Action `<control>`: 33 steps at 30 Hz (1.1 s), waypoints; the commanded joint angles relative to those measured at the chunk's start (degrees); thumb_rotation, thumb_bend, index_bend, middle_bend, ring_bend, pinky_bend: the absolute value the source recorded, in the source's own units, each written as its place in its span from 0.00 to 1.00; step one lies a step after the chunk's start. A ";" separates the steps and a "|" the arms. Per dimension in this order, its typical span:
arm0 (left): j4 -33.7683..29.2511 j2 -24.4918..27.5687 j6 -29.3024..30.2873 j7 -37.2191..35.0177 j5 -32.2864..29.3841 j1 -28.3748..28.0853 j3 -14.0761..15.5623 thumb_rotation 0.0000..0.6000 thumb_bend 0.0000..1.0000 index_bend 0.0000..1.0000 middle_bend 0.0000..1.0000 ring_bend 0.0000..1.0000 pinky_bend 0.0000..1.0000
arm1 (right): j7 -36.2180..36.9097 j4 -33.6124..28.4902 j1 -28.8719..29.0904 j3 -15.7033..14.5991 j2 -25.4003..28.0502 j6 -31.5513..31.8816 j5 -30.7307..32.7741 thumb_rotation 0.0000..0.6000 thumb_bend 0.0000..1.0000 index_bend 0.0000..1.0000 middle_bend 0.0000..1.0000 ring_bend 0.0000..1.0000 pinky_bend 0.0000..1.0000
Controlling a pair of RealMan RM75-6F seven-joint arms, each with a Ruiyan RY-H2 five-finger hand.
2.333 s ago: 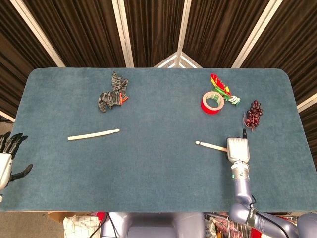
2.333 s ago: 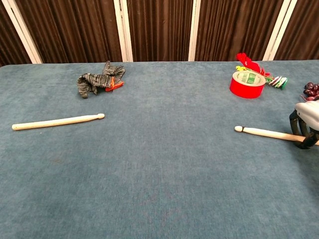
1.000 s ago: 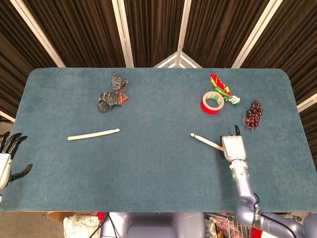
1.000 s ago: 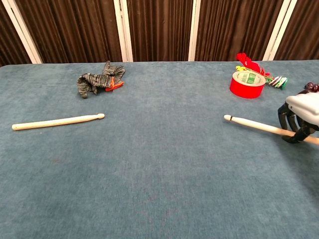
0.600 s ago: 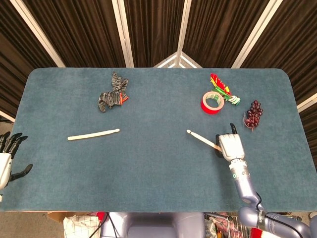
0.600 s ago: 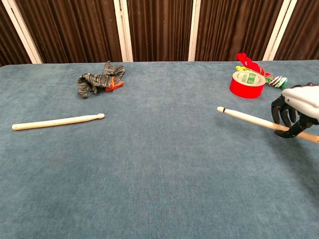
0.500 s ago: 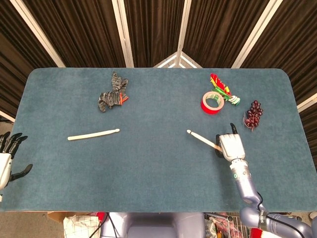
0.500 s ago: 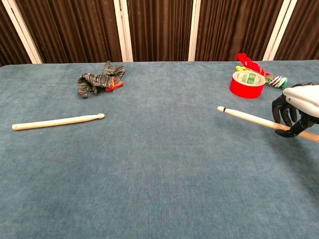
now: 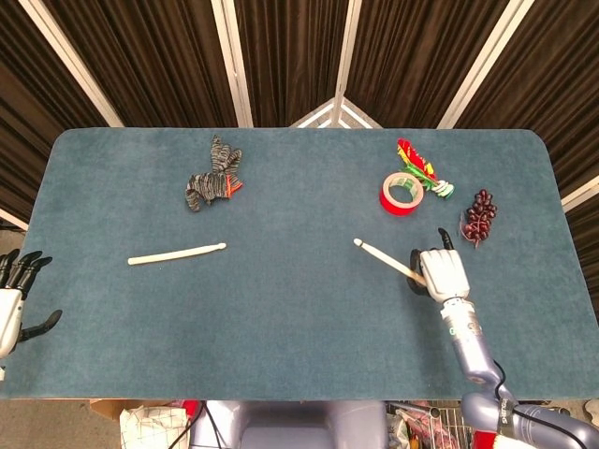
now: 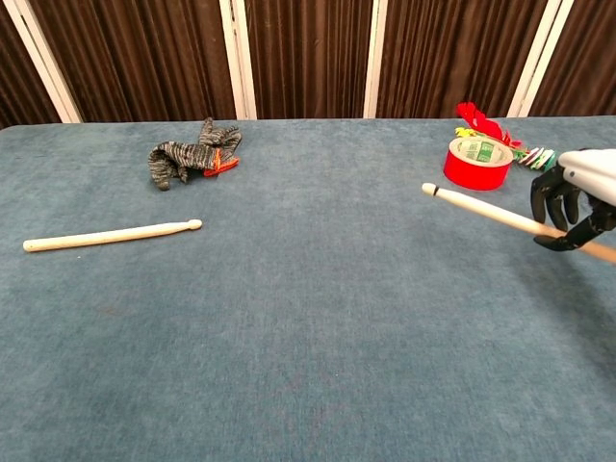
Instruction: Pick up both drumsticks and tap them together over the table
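Right hand: my right hand (image 9: 444, 274) is clamped around one drumstick, dark fingers (image 10: 551, 207) curled over the shaft, pale back of the hand facing up toward the head camera.
Right arm: the forearm runs from the near right corner of the surface (image 9: 309, 337) up to the hand, angling slightly inward.
Held drumstick: the drumstick in my right hand (image 9: 384, 259) is lifted off the surface; its long axis runs diagonally, tip pointing away and to my left, butt hidden in the hand and poking out past it in the chest view.
Drumstick count: I count two in all, one held and one lying free.
Free drumstick: the second drumstick (image 9: 177, 253) lies flat on the left half of the surface, long axis nearly side to side, rounded tip toward the middle, butt toward the left edge; it is well apart from both hands.
Left hand: my left hand (image 9: 16, 297) hovers over the left edge of the surface, holding nothing, fingers spread apart and pointing away, thumb out to the side.
Other things, one of each: a red roll of tape (image 9: 401, 193) beyond the right hand; a red, yellow and green bundle (image 9: 417, 166) just behind the tape; a dark bunch of grapes (image 9: 479, 217) to the right; a grey striped knitted item (image 9: 211, 177) at far left.
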 commanded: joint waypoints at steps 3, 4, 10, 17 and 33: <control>0.17 -0.30 -0.69 0.51 -0.34 -0.31 0.04 1.00 0.32 0.18 0.11 0.00 0.00 | 2.85 -2.52 -0.74 0.19 2.68 1.55 -2.73 1.00 0.47 0.84 0.69 0.54 0.04; 0.18 -0.41 -0.84 0.65 -0.43 -0.39 0.04 1.00 0.32 0.18 0.11 0.00 0.00 | 3.46 -3.34 -0.95 0.09 3.62 1.92 -3.57 1.00 0.47 0.84 0.69 0.54 0.04; 0.00 -0.88 -1.44 0.78 -1.23 -0.73 -0.28 1.00 0.32 0.18 0.13 0.00 0.00 | 4.52 -6.14 -1.48 -0.32 6.83 2.98 -6.14 1.00 0.47 0.84 0.69 0.54 0.04; -1.06 -1.17 -3.23 1.60 -5.44 -1.32 -1.70 1.00 0.32 0.19 0.15 0.00 0.00 | 3.34 -8.29 -1.57 -0.47 9.26 3.03 -6.78 1.00 0.47 0.84 0.69 0.54 0.04; -4.20 5.71 -25.91 -0.16 -28.61 -11.58 -8.86 1.00 0.31 0.20 0.19 0.00 0.00 | 2.21 -8.83 -1.60 0.09 10.06 2.52 -4.78 1.00 0.47 0.84 0.69 0.55 0.04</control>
